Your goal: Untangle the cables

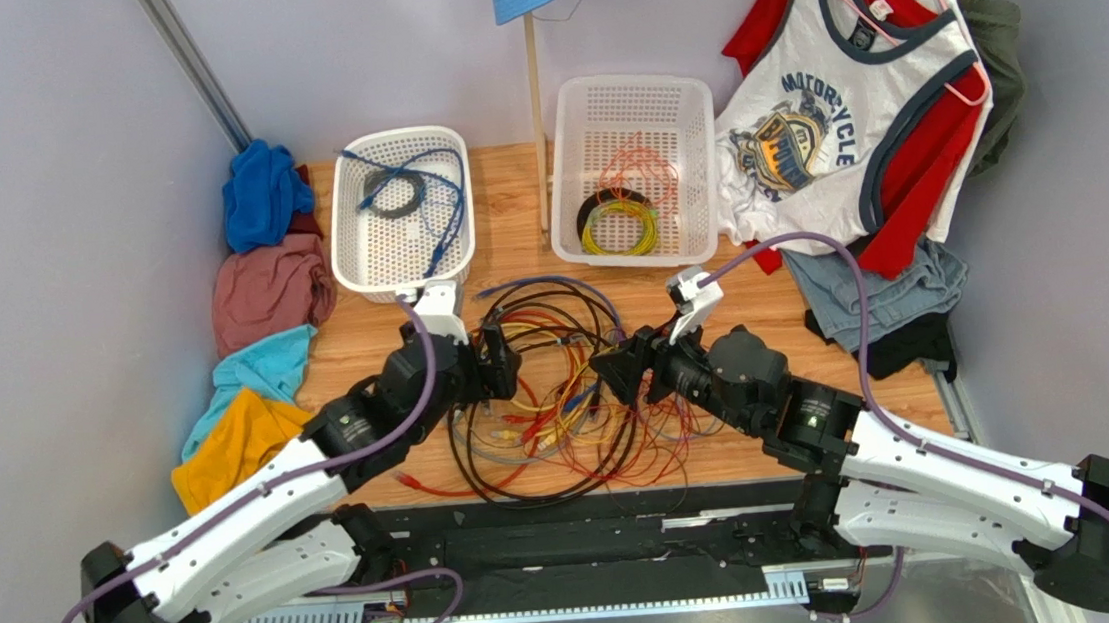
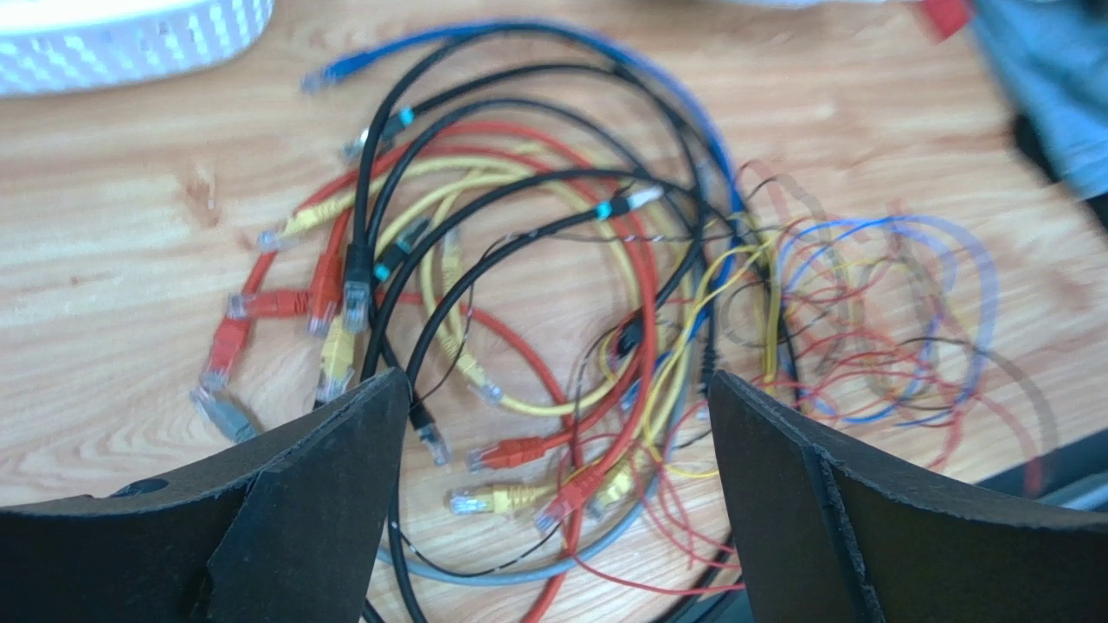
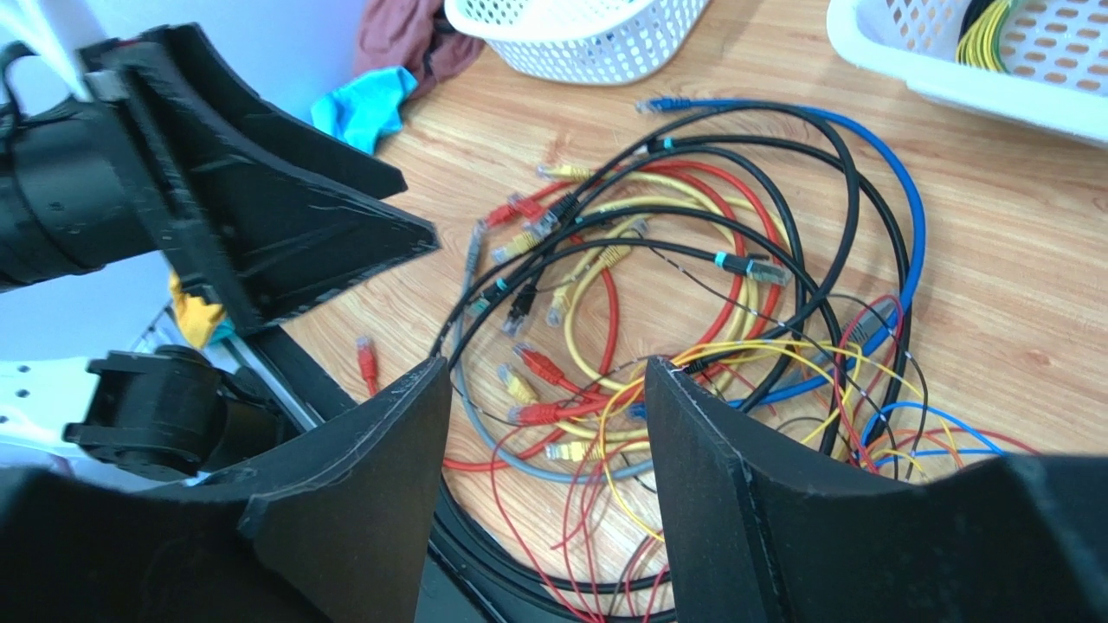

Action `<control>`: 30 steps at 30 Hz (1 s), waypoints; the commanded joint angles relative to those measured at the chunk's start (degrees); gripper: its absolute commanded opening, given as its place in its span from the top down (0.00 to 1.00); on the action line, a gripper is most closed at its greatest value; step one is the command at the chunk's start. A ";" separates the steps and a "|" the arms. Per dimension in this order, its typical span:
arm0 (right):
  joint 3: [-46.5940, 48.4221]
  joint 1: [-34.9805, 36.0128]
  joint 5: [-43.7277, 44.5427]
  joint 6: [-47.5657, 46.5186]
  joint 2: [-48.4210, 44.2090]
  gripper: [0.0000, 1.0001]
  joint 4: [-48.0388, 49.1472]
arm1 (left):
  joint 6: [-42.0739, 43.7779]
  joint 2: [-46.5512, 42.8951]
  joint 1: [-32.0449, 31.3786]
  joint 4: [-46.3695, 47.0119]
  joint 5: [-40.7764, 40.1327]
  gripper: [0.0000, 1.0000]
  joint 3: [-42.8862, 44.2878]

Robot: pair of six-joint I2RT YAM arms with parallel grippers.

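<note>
The cables [image 1: 559, 390] lie in a loose tangle on the wooden table between my two grippers: thick black, red, yellow, blue and grey loops with plug ends, plus thin red, yellow and blue wires on the right side [image 2: 858, 325]. My left gripper [image 1: 499, 362] hovers at the tangle's left edge. Its jaws are open wide [image 2: 557, 378], with only plugs and loops on the table below them. My right gripper [image 1: 626, 372] is at the right edge, open [image 3: 546, 365], above red and yellow plugs. Thin yellow wires [image 3: 728, 357] run close by its right fingertip.
A white basket [image 1: 360, 253] at the back left holds a blue cable and a small black coil. Another basket [image 1: 571, 175] holds a yellow-green coil and orange wires. Clothes are piled along the left [image 1: 270, 291] and right [image 1: 876, 291]. A black rail [image 1: 610, 525] borders the front.
</note>
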 commanded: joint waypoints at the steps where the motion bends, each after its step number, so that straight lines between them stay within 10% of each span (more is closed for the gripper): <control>1: -0.04 -0.01 0.49 -0.95 0.93 0.41 0.10 | -2.25 8.37 0.40 -0.06 -0.72 0.08 1.23; 10: -3.46 -0.18 1.28 -0.24 -1.62 0.41 -1.22 | -6.12 19.46 1.81 10.92 13.51 0.50 -0.61; 30: -4.87 -0.01 2.33 -0.68 -1.35 0.41 -2.01 | -5.07 31.41 1.64 20.07 25.12 0.37 -5.01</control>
